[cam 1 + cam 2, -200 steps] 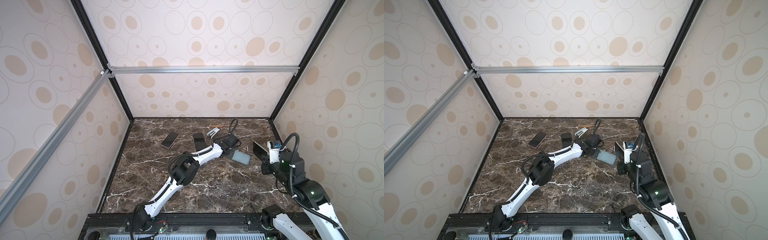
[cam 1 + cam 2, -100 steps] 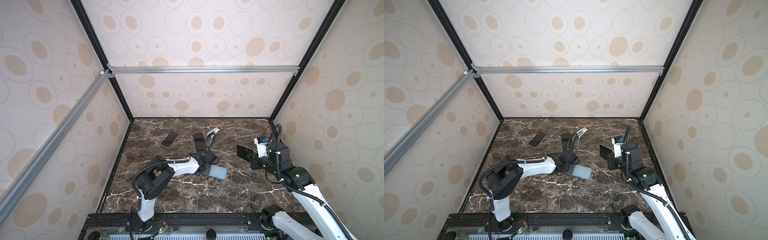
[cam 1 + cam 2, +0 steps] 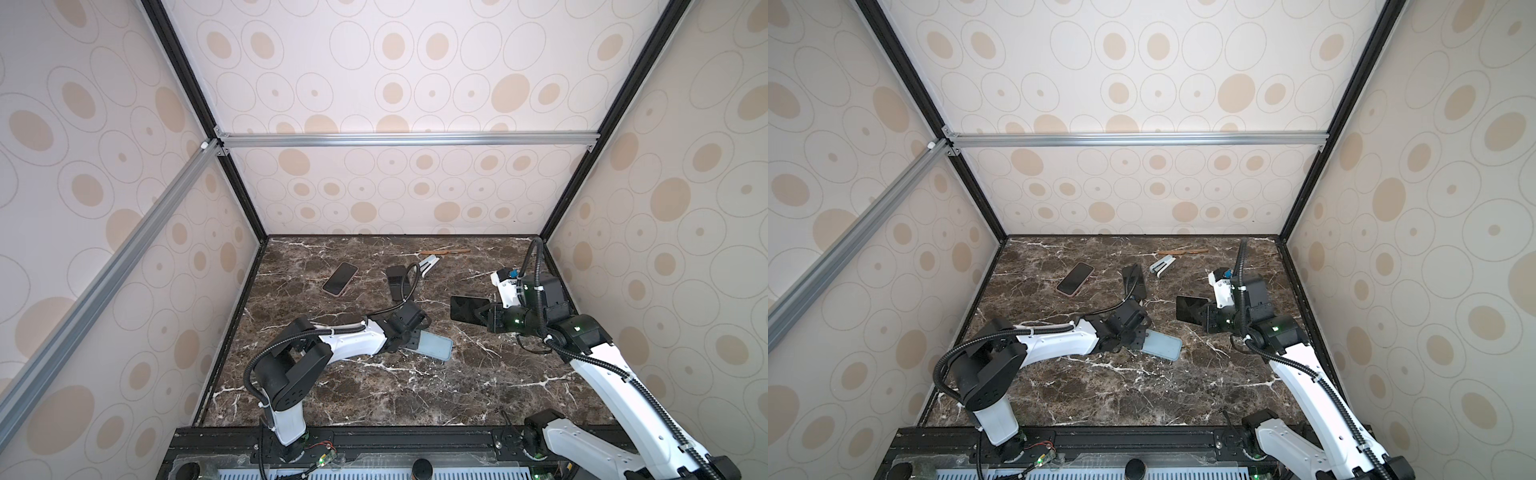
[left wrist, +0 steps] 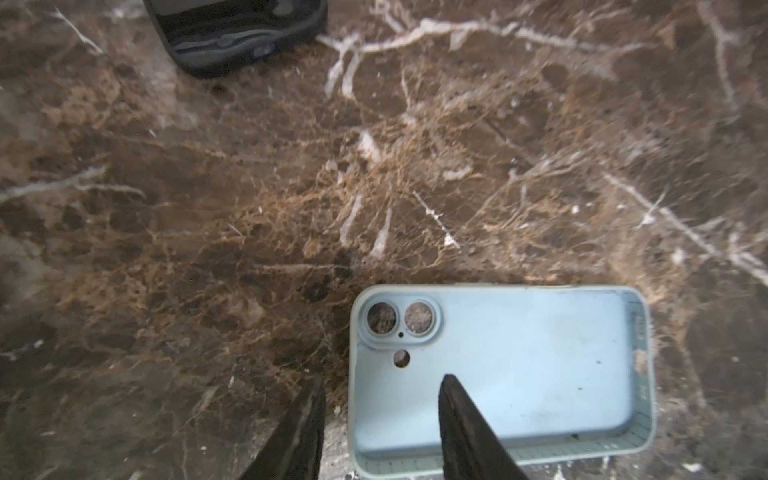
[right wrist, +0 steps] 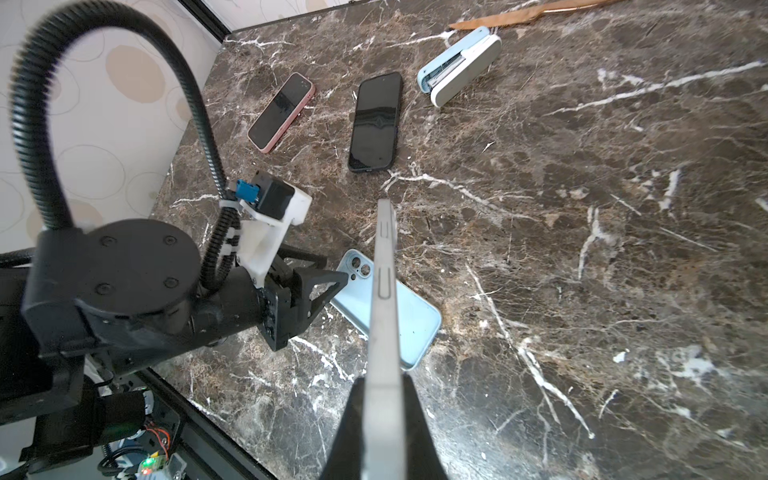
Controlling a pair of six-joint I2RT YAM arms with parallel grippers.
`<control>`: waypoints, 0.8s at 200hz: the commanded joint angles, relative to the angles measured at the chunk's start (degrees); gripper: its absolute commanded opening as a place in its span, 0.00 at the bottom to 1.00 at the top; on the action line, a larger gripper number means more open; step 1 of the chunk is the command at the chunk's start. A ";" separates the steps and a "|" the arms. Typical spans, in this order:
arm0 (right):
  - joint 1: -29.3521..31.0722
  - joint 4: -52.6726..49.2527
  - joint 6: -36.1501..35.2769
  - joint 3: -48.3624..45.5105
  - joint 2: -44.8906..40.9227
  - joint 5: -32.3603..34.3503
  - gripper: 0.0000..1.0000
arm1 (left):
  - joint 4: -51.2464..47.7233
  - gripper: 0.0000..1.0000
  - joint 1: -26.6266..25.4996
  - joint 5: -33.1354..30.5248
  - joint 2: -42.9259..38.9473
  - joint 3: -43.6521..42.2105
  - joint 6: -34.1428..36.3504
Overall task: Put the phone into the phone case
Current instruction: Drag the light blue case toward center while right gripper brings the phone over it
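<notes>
Foreground: phone case (image 4: 519,361), light blue, lies open side up on the counter (image 3: 374,399). The left end effector (image 4: 382,382) sits at the case's camera-cutout end. Its jaws are partly apart and straddle the short wall, with one finger (image 4: 465,424) inside the shell and the other outside on the marble. Nothing looks clamped.

Just beyond the case and to its right, lifted off the counter, the right end effector (image 3: 484,318) is closed on one end of the phone (image 3: 469,308) (edge-on in the right wrist view, side buttons showing).

Step in hand, my read: carry the phone over the case and seat it. To do it well:
- Turn the phone flat.
- Match its lens end to the cutouts.
- Tuck one end under the lip, then press the rest down.
- Get the left finger out of the shell first or it blocks seating; brace the wall from outside instead.

Farther behind the case lie a black phone (image 3: 397,282) and a pink-cased phone (image 3: 340,278); leave them alone.
</notes>
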 commanded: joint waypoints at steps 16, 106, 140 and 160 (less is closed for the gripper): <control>0.00 3.13 5.22 -1.80 5.12 -7.08 0.00 | 3.13 0.45 2.81 1.64 -3.82 -0.23 2.10; 7.02 14.33 19.99 -13.40 5.68 -3.84 0.00 | 4.82 0.44 12.35 11.86 -7.53 4.61 12.20; 7.06 11.66 19.01 -12.79 7.77 -3.13 0.00 | 9.90 0.43 12.85 11.31 -10.82 -3.87 9.91; 6.96 9.59 18.29 -12.07 8.67 -1.59 0.00 | 11.83 0.43 12.80 11.34 -11.60 -8.75 8.60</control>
